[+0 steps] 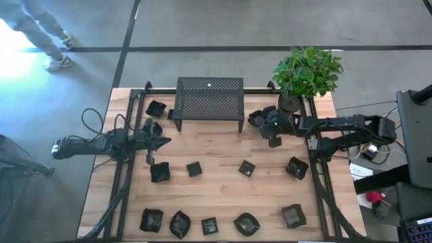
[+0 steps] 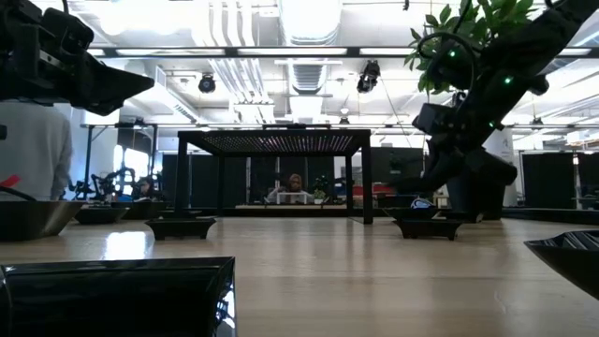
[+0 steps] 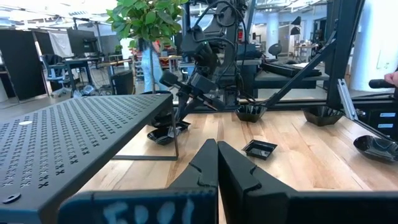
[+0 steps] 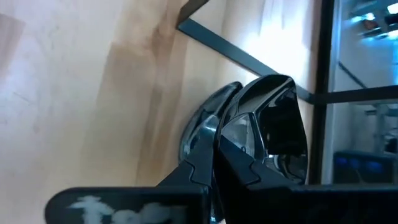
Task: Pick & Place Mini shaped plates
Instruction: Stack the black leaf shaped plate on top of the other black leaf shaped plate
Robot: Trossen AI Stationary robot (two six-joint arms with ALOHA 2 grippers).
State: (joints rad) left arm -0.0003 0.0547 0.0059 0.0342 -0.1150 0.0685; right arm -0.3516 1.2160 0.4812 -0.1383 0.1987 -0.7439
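While one mesh stand point(image 1: 209, 98) sits at the back, about a dozen mini plates point(image 1: 194, 169) dot the table point(image 1: 216, 145). Only the right wrist view shows the right gripper point(image 4: 214, 146) pinching a plate's rim point(image 4: 273, 124); the left gripper point(image 1: 164, 142) is closed, empty.

No legible text or labels anywhere.

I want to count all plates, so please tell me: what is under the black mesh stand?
In the low view, only bare wood shows under the stand; no plate sits between its legs. From above, its top covers that area, so only the low view shows it.
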